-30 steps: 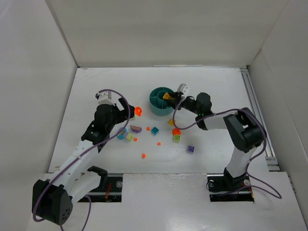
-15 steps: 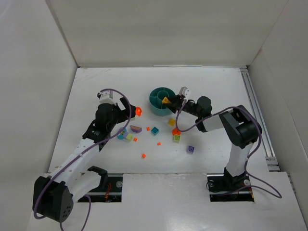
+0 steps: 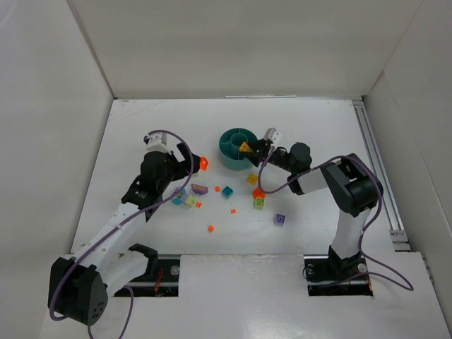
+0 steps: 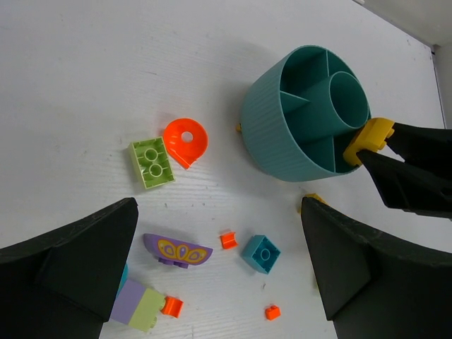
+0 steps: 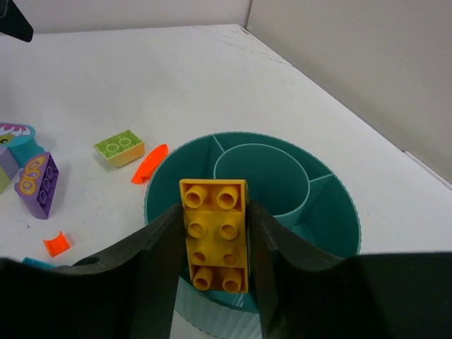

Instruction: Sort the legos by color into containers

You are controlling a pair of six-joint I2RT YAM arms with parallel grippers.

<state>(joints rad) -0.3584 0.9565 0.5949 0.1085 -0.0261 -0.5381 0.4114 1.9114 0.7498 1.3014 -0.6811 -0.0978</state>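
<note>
The round teal dish (image 3: 233, 138) stands mid-table; it also shows in the left wrist view (image 4: 282, 134) and the right wrist view (image 5: 332, 205). My right gripper (image 3: 248, 148) (image 5: 215, 244) is shut on a yellow two-by-four brick (image 5: 215, 233) (image 4: 367, 139) and holds it over the dish's near rim, above a wedge section. My left gripper (image 3: 191, 168) (image 4: 217, 212) is open and empty above the loose bricks. Between its fingers lie a purple butterfly piece (image 4: 176, 250), a teal brick (image 4: 260, 253) and small orange bits. A lime brick (image 4: 151, 163) and an orange round piece (image 4: 186, 141) lie beyond it.
Loose bricks lie in front of the dish: a yellow one (image 3: 251, 179), an orange one (image 3: 258, 192), a lime one (image 3: 259, 203), a purple one (image 3: 280, 219) and small orange bits (image 3: 210, 228). A purple-and-lime block (image 4: 138, 305) lies by my left finger. White walls enclose the table.
My right gripper has sunk a little with the yellow brick, still over the dish's rim. My left arm has barely shifted.
</note>
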